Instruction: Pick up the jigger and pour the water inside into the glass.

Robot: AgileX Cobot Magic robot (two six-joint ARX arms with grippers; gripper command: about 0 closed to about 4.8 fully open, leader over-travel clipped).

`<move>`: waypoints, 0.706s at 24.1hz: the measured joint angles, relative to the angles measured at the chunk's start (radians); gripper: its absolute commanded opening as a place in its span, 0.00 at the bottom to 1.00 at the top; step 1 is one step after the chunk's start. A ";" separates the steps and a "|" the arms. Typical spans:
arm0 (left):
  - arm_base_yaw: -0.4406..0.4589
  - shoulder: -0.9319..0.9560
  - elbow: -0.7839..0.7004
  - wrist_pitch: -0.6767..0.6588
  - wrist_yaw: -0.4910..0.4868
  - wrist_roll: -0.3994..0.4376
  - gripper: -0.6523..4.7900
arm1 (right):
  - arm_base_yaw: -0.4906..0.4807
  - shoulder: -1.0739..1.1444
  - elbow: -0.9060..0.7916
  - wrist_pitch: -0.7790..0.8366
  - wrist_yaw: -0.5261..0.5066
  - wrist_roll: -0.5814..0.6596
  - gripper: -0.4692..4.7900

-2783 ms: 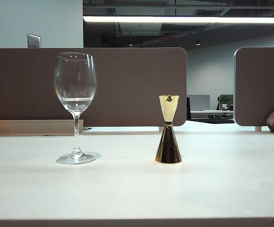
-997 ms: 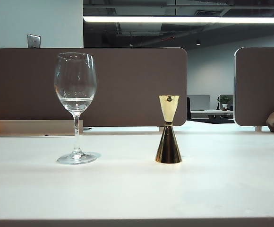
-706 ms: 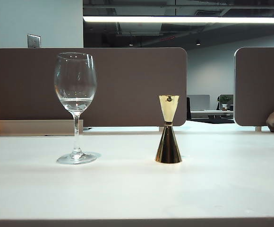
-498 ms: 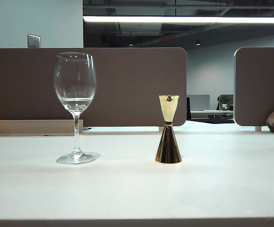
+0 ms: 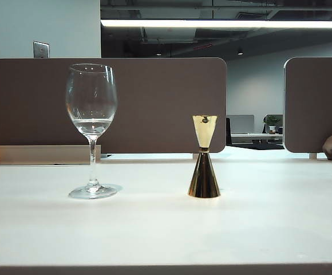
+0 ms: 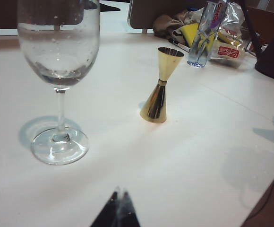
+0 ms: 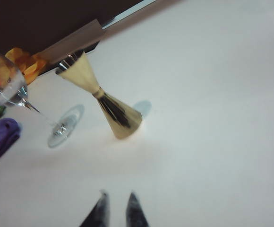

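Observation:
The gold hourglass jigger (image 5: pixel 204 157) stands upright on the white table (image 5: pixel 166 229), to the right of the tall stemmed glass (image 5: pixel 91 114). Clear liquid sits in the bottom of the glass's bowl. Any water inside the jigger is hidden. Neither gripper shows in the exterior view. In the left wrist view my left gripper (image 6: pixel 119 193) is shut and empty, well short of the glass (image 6: pixel 59 52) and jigger (image 6: pixel 159 90). In the right wrist view my right gripper (image 7: pixel 118 195) hangs back from the jigger (image 7: pixel 104 101); its tips stand a narrow gap apart, holding nothing. The glass's foot (image 7: pixel 65 126) lies beside the jigger.
Brown partition panels (image 5: pixel 154 103) stand behind the table. A water bottle (image 6: pixel 205 33) and snack packets (image 6: pixel 226 47) lie at the far side beyond the jigger. A purple thing (image 7: pixel 0 135) and an orange one (image 7: pixel 26 61) sit near the glass. The table's edge (image 6: pixel 269 198) is close by.

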 measured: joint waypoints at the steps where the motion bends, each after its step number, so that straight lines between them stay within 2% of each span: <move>1: 0.000 0.000 0.000 0.000 0.000 0.000 0.11 | 0.000 0.000 0.028 0.001 0.014 -0.006 0.19; 4: 0.000 0.000 0.000 0.000 0.000 0.000 0.11 | 0.000 0.000 0.132 0.005 0.086 -0.055 0.19; 7: 0.000 0.000 0.000 0.000 0.000 0.000 0.11 | 0.000 0.000 0.330 0.010 0.085 -0.140 0.21; 9: 0.000 0.000 0.000 0.000 0.000 0.000 0.11 | 0.000 0.000 0.482 0.022 0.079 -0.263 0.21; 12: 0.000 0.000 0.000 0.000 0.000 0.000 0.11 | 0.000 0.001 0.612 -0.021 0.083 -0.406 0.21; 17: 0.000 0.000 0.000 0.000 0.000 0.000 0.11 | 0.000 0.066 0.673 -0.183 0.079 -0.531 0.22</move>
